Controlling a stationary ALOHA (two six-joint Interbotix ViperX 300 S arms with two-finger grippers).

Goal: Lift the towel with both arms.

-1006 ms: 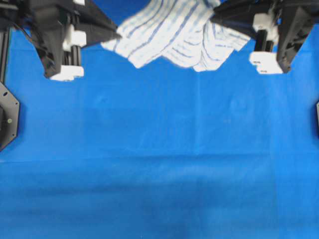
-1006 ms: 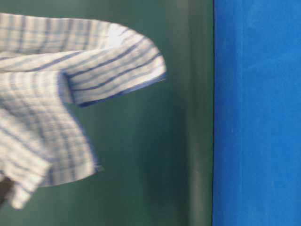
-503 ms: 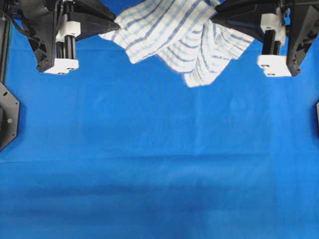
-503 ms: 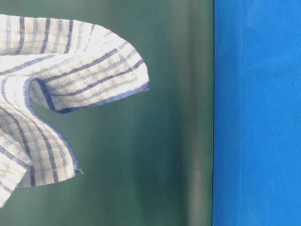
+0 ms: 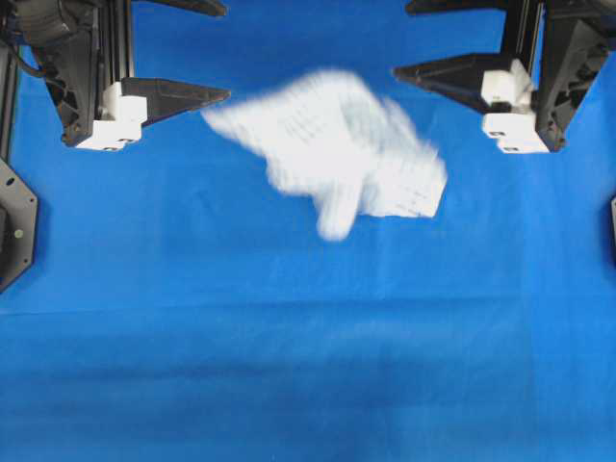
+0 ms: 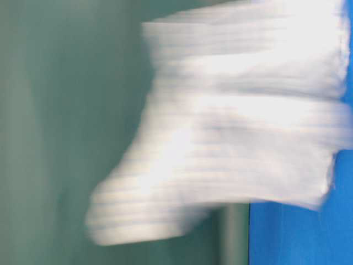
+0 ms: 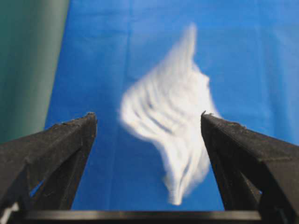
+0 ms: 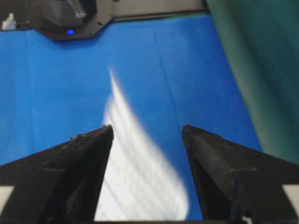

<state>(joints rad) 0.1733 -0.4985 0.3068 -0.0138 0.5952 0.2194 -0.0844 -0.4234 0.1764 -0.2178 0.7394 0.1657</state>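
Observation:
The towel is a motion-blurred white shape in the air between the two arms, touching neither. My left gripper at the top left is open, its pointed fingers spread wide with nothing between them. At the top right, my right gripper is open and empty as well. In the left wrist view the towel shows beyond the spread left gripper, over the blue cloth. The right wrist view has the towel below the right gripper. The table-level view is mostly blurred towel.
A plain blue tablecloth covers the whole table. Black mounts sit at its left edge and right edge. A green backdrop stands behind the table. A black arm base with a blue light shows across the table.
Both grippers went from shut on the towel's top corners to wide open. The towel came free and is dropping toward the table, blurred.

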